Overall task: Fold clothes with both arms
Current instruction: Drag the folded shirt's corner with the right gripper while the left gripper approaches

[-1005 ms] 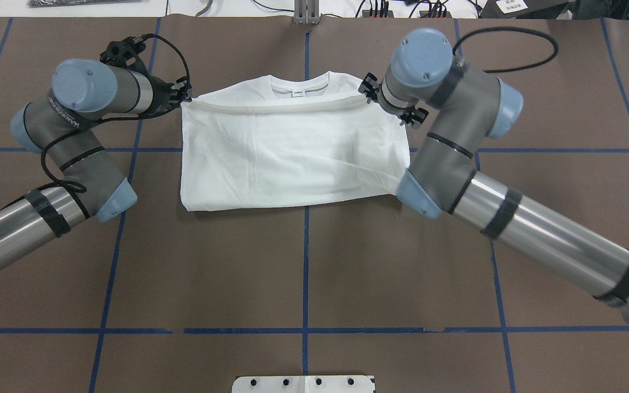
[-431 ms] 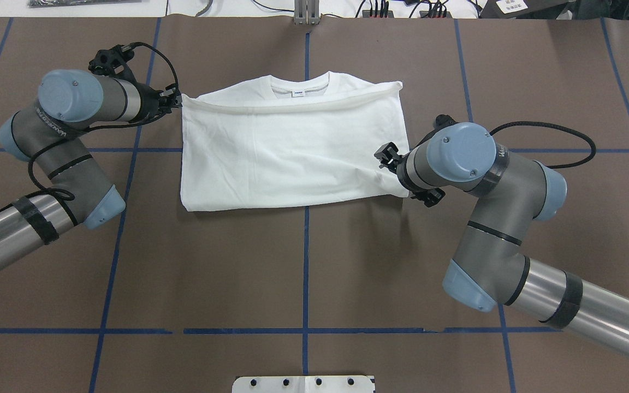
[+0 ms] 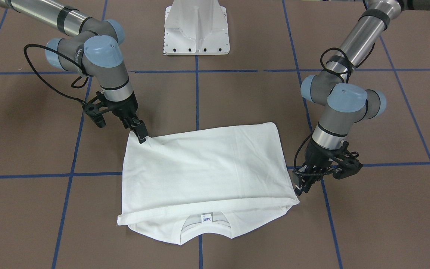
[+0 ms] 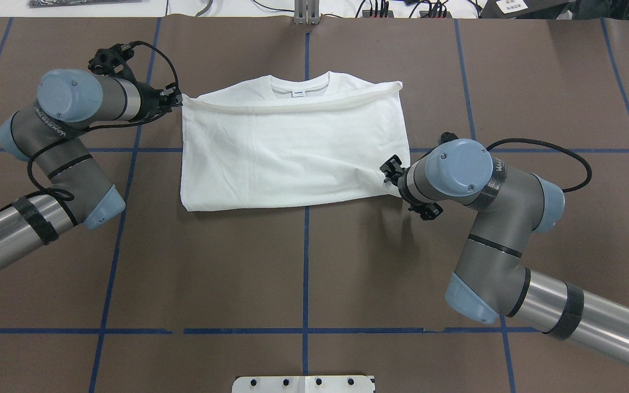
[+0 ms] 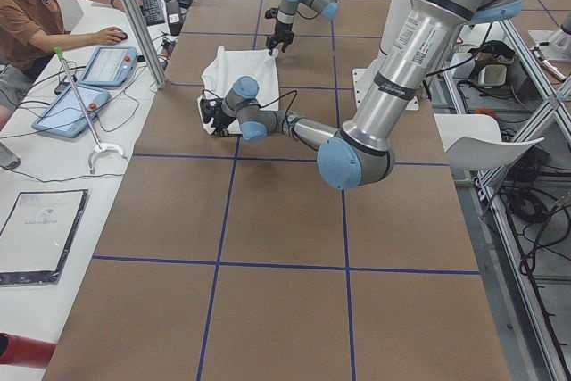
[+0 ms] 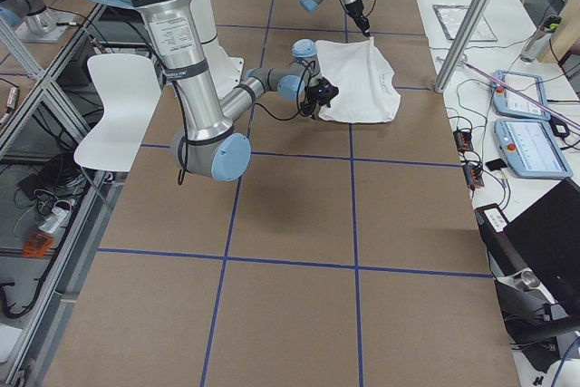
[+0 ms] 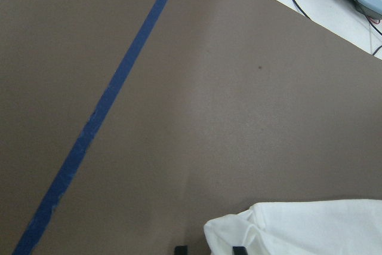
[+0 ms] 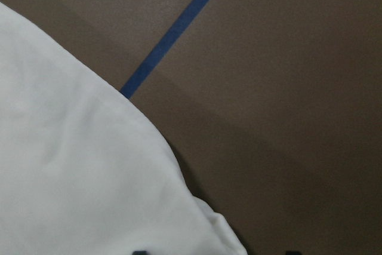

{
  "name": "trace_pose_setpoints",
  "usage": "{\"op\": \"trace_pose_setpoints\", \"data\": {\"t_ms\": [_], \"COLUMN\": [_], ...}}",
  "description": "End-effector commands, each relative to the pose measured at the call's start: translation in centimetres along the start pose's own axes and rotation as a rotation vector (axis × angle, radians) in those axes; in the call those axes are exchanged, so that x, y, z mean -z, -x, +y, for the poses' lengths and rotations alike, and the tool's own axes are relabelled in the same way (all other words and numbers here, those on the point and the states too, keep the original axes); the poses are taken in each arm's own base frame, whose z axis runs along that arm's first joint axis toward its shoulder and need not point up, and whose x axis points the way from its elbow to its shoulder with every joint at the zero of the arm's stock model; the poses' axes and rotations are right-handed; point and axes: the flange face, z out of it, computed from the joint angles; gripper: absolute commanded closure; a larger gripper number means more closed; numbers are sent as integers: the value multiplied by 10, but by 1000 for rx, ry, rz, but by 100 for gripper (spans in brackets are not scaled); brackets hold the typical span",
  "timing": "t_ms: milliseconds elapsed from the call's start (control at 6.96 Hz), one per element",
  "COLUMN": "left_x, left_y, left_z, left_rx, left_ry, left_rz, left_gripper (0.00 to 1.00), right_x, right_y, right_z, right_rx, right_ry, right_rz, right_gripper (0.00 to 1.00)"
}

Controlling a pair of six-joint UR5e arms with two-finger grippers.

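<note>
My left end effector (image 4: 175,100) stands part open around the far-left corner of the shirt (image 4: 292,147) — cloth sits between its tips in the wrist view. The shirt lies folded on the brown desk (image 4: 303,273), collar (image 4: 300,86) away from me. My right end effector (image 3: 143,137) stands wide open at the near-right corner.

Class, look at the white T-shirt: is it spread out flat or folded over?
Folded. The T-shirt is doubled over itself, its hem edge lying across just below the collar; no sleeves show.
</note>
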Motion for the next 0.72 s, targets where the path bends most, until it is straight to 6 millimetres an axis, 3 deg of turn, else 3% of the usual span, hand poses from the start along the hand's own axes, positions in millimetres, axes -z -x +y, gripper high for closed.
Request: {"op": "trace_pose_setpoints", "data": {"t_ms": [0,431,575], "left_x": [2,2,2], "left_y": [-3,-2,-3], "left_z": [0,-2,-1], "left_rx": [-1,-1,-1], "left_ry": [-2,-17,-16], "left_rz": [7,3,5], "left_gripper": [64,64,64], "right_x": [-2,3,13], "right_y": [-8,-13,-18], "right_z": [5,6,5], "right_rx": [-29,-24,-22], "right_ry": [9,19,27], "right_rz": [11,10,0], "right_gripper": [100,100,100]}}
